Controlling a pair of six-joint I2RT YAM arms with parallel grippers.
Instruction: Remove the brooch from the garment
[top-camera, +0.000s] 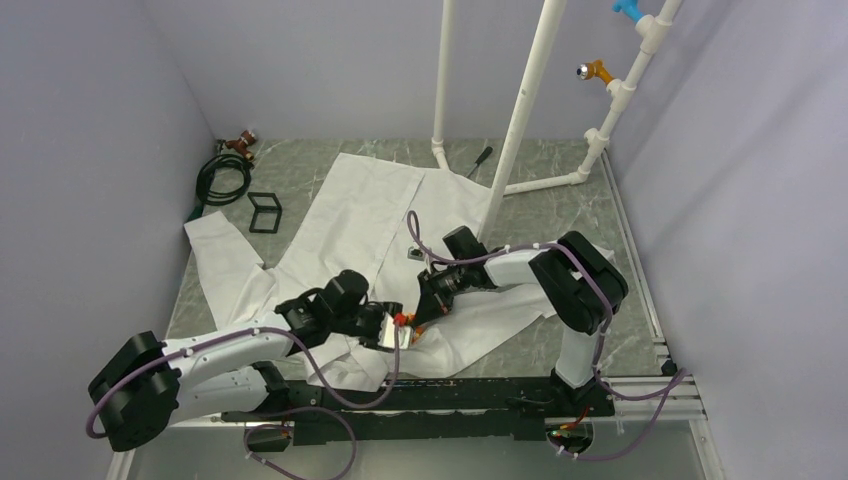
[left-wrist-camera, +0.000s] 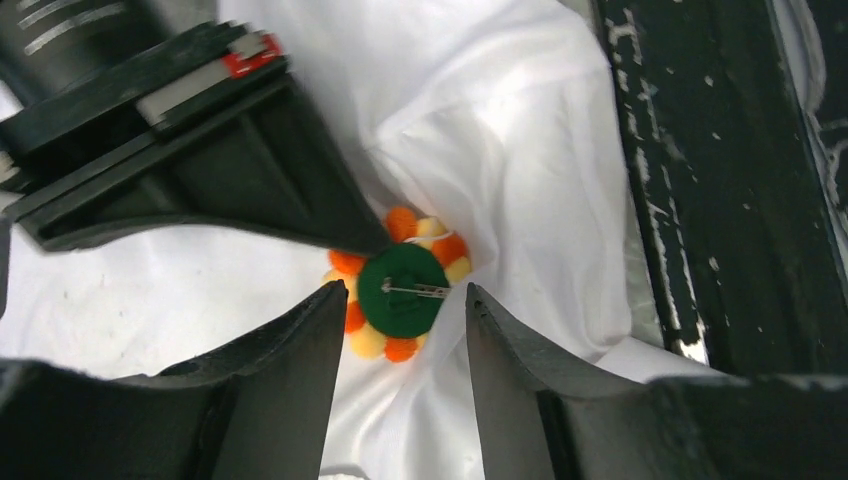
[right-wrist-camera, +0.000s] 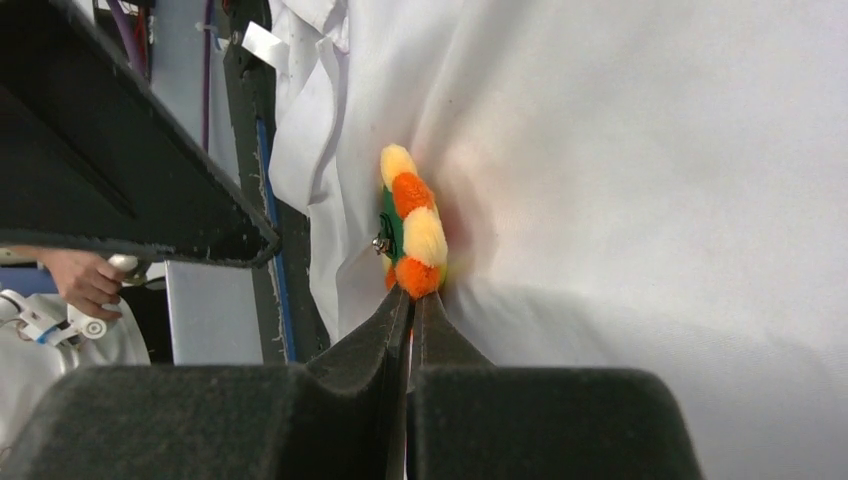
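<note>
Recording the garment (top-camera: 360, 205) lying spread and wrinkled over the grey table (top-camera: 560, 215), with its near folds bunched beside the black rail (top-camera: 470, 395). Locating the brooch (left-wrist-camera: 403, 290) on a raised fold of that white cloth, close to the table's near edge and between the two claws. Seeing it in the left wrist view with green backing and metal pin turned toward the camera, ringed by orange and yellow pompoms. Noting the left gripper (top-camera: 395, 335) standing open, with dark fingers (left-wrist-camera: 300, 380) set on either side of the brooch, just beside the pompoms and not clamping them. Noting the right gripper (right-wrist-camera: 411, 300) fully closed, fingertips pressed together, tips touching the brooch's rim at the junction of pompoms and cloth. Being unable to confirm any pinch of cloth or rim between those closed tips. Seeing the brooch edge-on in the right wrist view, set against the garment, with cloth puckering around it. Seeing the same right claw in the left wrist view entering from the upper left, point resting on the brooch's upper-left edge. Recording a white pipe frame (top-camera: 523, 110) standing at the table's far side, well apart from both claws.
</note>
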